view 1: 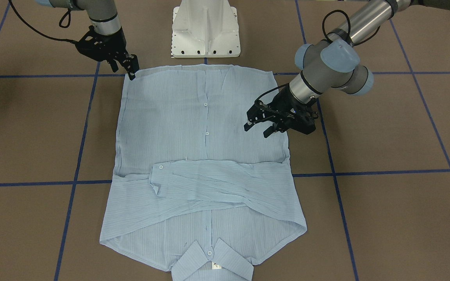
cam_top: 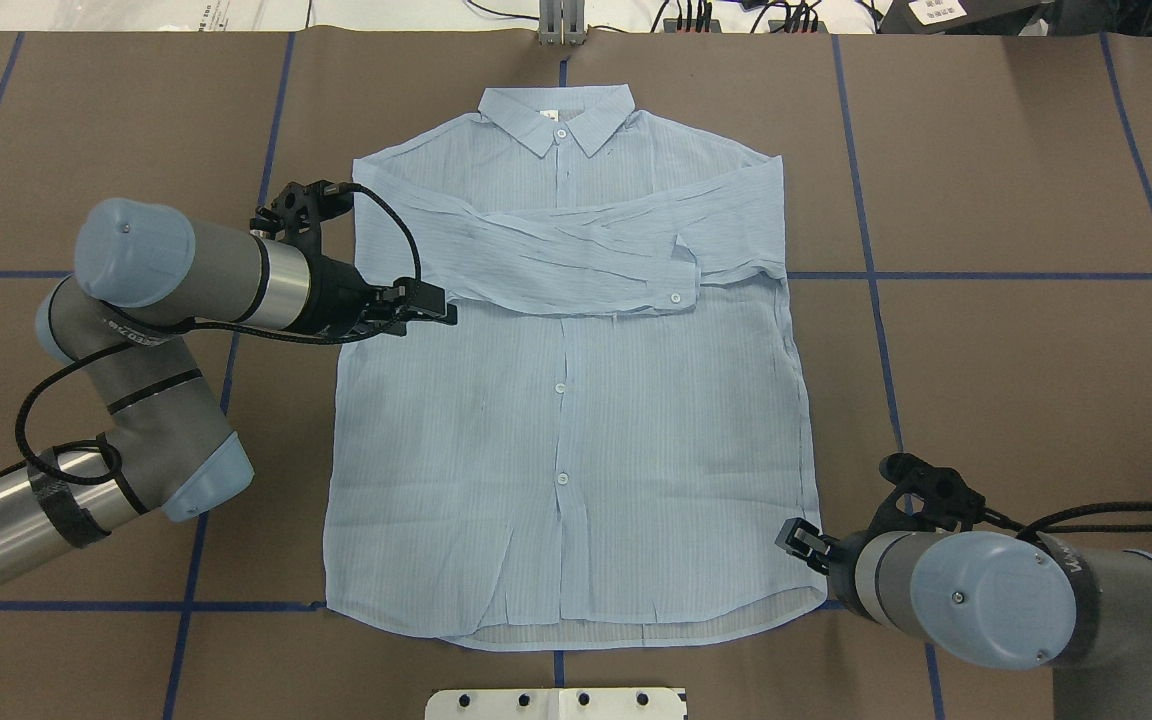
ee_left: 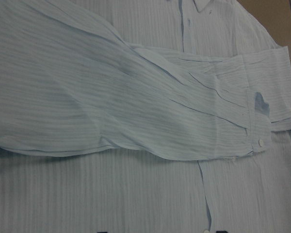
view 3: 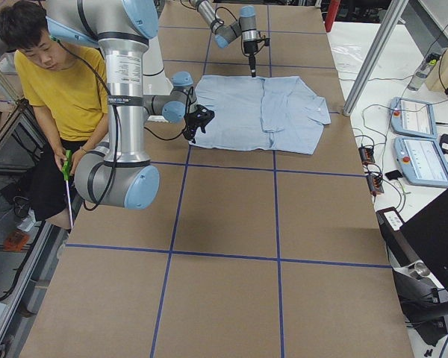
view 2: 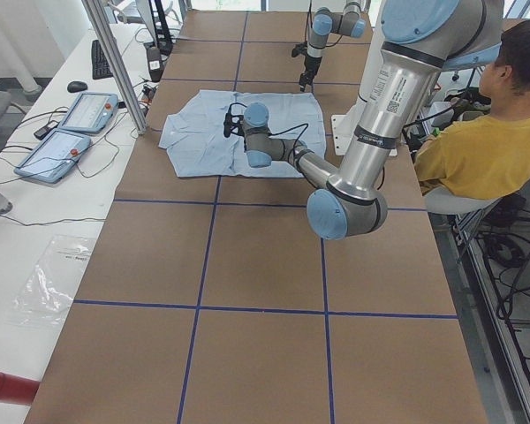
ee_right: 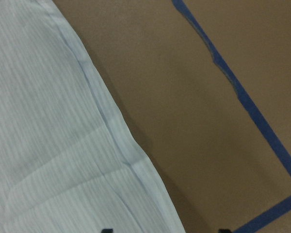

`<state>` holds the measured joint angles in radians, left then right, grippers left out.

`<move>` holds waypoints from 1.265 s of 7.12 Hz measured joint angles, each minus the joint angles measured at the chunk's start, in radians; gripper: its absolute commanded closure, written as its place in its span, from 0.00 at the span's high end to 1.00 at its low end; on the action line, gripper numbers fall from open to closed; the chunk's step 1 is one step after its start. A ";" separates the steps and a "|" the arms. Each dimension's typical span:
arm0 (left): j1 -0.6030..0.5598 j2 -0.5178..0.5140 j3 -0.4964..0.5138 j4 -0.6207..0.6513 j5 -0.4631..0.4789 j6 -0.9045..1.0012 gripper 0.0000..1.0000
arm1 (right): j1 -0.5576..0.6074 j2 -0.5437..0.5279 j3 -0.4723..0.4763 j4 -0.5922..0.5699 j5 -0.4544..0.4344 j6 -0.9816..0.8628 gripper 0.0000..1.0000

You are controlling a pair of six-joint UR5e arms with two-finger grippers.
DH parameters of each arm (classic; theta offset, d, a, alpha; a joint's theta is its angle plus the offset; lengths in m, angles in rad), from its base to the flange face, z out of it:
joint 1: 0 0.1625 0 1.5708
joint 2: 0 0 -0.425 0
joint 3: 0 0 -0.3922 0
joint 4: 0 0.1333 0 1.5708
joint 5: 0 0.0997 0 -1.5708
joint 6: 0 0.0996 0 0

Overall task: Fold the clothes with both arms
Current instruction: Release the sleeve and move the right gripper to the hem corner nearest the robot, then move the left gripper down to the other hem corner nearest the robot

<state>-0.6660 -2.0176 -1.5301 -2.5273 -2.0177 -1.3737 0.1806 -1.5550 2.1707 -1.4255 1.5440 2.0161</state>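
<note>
The shirt (cam_top: 576,420) lies flat and buttoned mid-table (cam_top: 986,380), collar (cam_top: 556,115) toward the edge far from the robot. Both sleeves (cam_top: 556,255) are already crossed over the chest, so I judge that the side and hem folds are left. The cloth is thin, finely striped and softly creased (almost sheer at the hem). The left gripper (view 1: 256,130) hangs with jaws spread over the shirt's side, beside the sleeves. The right gripper (view 1: 132,72), jaws also apart, sits at the hem corner nearest the robot.
</note>
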 measured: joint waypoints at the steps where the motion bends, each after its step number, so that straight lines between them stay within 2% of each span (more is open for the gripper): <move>1: 0.002 0.004 0.001 -0.001 0.001 -0.002 0.82 | -0.011 0.002 -0.007 -0.001 -0.014 0.031 0.75; 4: 0.006 0.010 0.003 -0.001 0.005 -0.005 0.83 | -0.033 0.014 -0.042 -0.001 -0.029 0.058 0.67; 5: 0.006 0.011 0.003 -0.001 0.006 -0.005 0.83 | -0.041 0.025 -0.056 -0.001 -0.036 0.059 0.60; 9: 0.006 0.013 0.001 -0.002 0.007 -0.005 0.83 | -0.039 0.025 -0.061 -0.003 -0.045 0.058 0.51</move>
<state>-0.6596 -2.0050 -1.5288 -2.5295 -2.0110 -1.3789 0.1421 -1.5304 2.1097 -1.4281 1.4989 2.0745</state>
